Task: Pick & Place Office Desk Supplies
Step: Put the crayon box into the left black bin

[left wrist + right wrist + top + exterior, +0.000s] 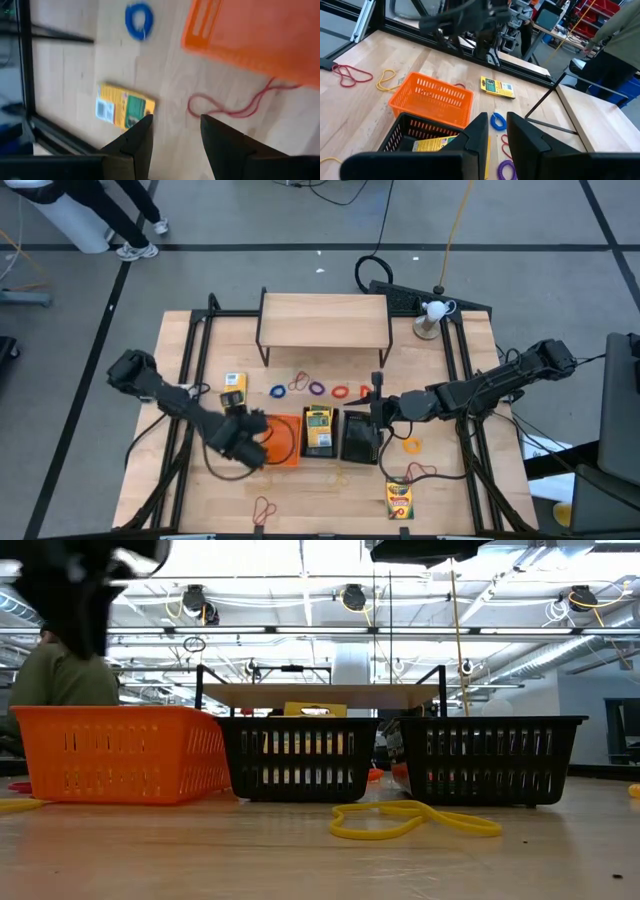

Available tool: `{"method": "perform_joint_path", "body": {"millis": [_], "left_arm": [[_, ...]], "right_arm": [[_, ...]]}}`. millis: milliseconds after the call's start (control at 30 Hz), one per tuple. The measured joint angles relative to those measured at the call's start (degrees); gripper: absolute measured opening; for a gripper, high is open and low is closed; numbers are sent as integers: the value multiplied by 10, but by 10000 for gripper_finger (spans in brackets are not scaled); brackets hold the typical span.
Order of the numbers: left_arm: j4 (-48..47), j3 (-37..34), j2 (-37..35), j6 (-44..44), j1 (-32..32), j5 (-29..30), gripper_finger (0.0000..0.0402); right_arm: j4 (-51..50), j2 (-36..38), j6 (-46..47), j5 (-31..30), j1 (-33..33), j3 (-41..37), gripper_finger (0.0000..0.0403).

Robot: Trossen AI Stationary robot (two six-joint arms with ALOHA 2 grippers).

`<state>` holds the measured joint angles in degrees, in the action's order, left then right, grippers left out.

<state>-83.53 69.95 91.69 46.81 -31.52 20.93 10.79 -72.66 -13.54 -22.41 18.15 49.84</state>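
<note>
Hovering beside the orange tray [285, 442], the left claw [172, 135] has its fingers apart with nothing between them, and its wrist view looks down on a crayon box [125, 106], a blue rubber band [139, 20] and a red rubber band [235, 106] on the table [300, 500], probably lining up a pick. The right claw [496, 131] hangs over the right black tray [360, 436], fingers a narrow gap apart and empty, seemingly placed for a drop or simply waiting. Two yellow packs already lie in the middle black tray [318, 452], and another box [399, 500] sits loose near the table's front edge, so sorting is partly done.
</note>
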Motion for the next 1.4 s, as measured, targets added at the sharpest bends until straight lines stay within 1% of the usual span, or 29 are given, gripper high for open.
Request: {"method": "perform_joint_path", "body": {"millis": [167, 233, 333, 467, 633, 933, 1033, 1233, 1400], "left_arm": [[2, -71, 0, 122, -58, -1, 166], [13, -92, 0, 157, -74, 0, 166], [44, -118, 0, 188, -88, 0, 166], [75, -148, 0, 203, -94, 0, 166], [96, -174, 0, 232, -85, -1, 166], [160, -188, 0, 293, -55, 3, 166], [175, -196, 0, 339, -40, 4, 166], [173, -203, 0, 448, -12, 12, 166], [172, -203, 0, 511, 1, 24, 166]], "right_arm": [[3, 0, -8, 0, 0, 0, 59], [10, 0, -10, 0, 0, 0, 59], [18, 0, -15, 0, 0, 0, 59], [22, 0, -22, 0, 0, 0, 59], [23, 0, -22, 0, 0, 0, 59], [23, 0, -16, -2, 0, 0, 59], [23, 0, -8, -2, 0, 0, 59], [23, 0, -7, -3, 0, 0, 59], [23, 0, -6, -3, 0, 0, 59]]}}
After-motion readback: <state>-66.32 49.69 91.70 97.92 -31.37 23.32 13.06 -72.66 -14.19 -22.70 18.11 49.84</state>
